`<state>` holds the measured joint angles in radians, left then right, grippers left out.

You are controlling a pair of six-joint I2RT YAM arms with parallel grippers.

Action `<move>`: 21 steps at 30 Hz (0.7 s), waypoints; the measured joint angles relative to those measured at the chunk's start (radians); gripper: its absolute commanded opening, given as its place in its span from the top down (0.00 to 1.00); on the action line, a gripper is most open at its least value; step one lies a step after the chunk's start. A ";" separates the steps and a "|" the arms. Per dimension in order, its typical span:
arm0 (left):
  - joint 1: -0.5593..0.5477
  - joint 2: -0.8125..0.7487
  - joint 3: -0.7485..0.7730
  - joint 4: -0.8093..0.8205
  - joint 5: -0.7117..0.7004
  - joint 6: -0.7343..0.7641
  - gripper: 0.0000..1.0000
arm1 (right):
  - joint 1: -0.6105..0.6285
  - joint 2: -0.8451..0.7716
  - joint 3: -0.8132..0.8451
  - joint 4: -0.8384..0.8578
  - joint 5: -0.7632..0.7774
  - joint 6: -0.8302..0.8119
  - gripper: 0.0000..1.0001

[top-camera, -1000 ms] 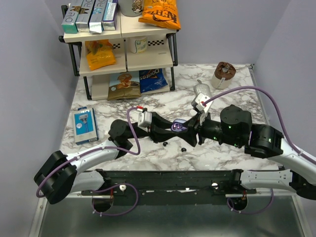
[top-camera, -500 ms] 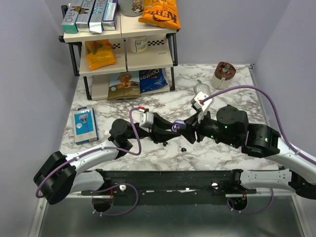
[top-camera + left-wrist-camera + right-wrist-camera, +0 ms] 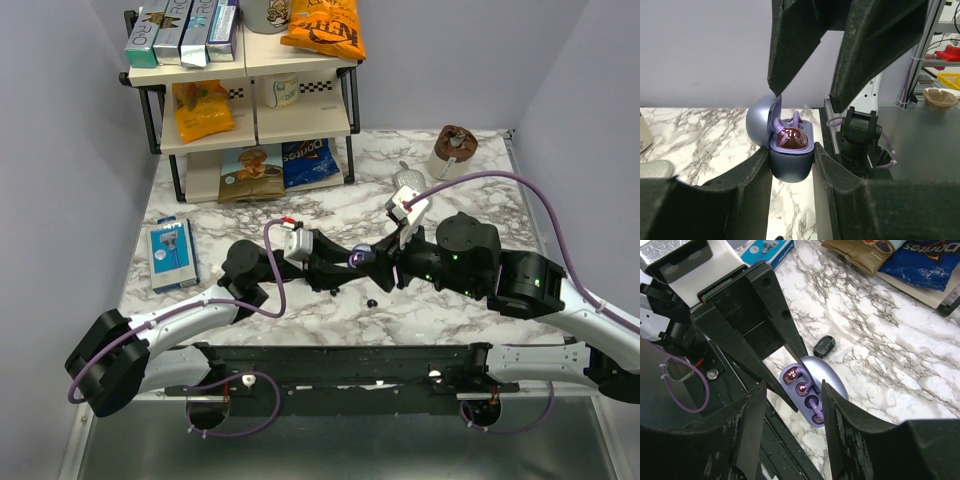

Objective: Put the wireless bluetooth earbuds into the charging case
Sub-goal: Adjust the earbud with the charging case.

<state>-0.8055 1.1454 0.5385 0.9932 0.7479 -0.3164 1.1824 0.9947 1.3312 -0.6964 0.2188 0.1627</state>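
charging case (image 3: 791, 161) clamped in left tool (image 3: 791, 167), right tool (image 3: 792, 396) parted, seemingly empty, over it

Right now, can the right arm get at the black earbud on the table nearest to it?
Probably yes. That earbud lies uncovered on the marble table, far below the open, empty right fingers; only the charging case in the left fingers crowds them.

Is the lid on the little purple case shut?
No, the charging case has its lid flipped up and back, so the purple inside is showing.
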 measured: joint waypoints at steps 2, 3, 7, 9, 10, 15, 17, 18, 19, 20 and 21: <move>0.000 0.000 0.008 -0.011 -0.008 0.004 1.00 | 0.000 0.000 0.000 0.000 -0.004 0.005 0.43; 0.000 -0.001 0.011 -0.019 -0.012 0.006 1.00 | 0.000 -0.001 0.000 0.001 -0.006 0.006 0.43; -0.001 -0.001 0.024 -0.060 -0.034 0.015 1.00 | 0.000 -0.014 -0.006 0.004 -0.015 0.019 0.43; -0.001 -0.001 0.024 -0.067 -0.042 0.018 1.00 | 0.000 -0.023 -0.007 0.006 -0.023 0.022 0.43; -0.001 -0.001 0.024 -0.072 -0.044 0.019 1.00 | 0.000 -0.026 -0.007 0.007 -0.027 0.024 0.43; -0.001 -0.001 0.024 -0.076 -0.052 0.018 1.00 | -0.002 -0.019 -0.011 0.006 -0.051 0.031 0.43; -0.002 -0.001 0.025 -0.076 -0.051 0.018 1.00 | -0.002 -0.011 -0.020 0.006 -0.052 0.033 0.43; -0.002 -0.002 0.025 -0.076 -0.051 0.018 1.00 | -0.002 -0.006 -0.022 0.006 -0.051 0.037 0.43; -0.003 -0.002 0.026 -0.076 -0.051 0.018 1.00 | -0.002 -0.002 -0.024 0.006 -0.050 0.040 0.43; -0.003 -0.003 0.026 -0.076 -0.052 0.018 1.00 | -0.002 0.002 -0.024 0.005 -0.048 0.045 0.43; -0.005 -0.005 0.026 -0.076 -0.052 0.018 1.00 | -0.002 0.005 -0.024 0.005 -0.043 0.048 0.43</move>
<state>-0.8104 1.1404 0.5648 0.9173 0.6960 -0.2989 1.1805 0.9993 1.3071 -0.6910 0.1757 0.2111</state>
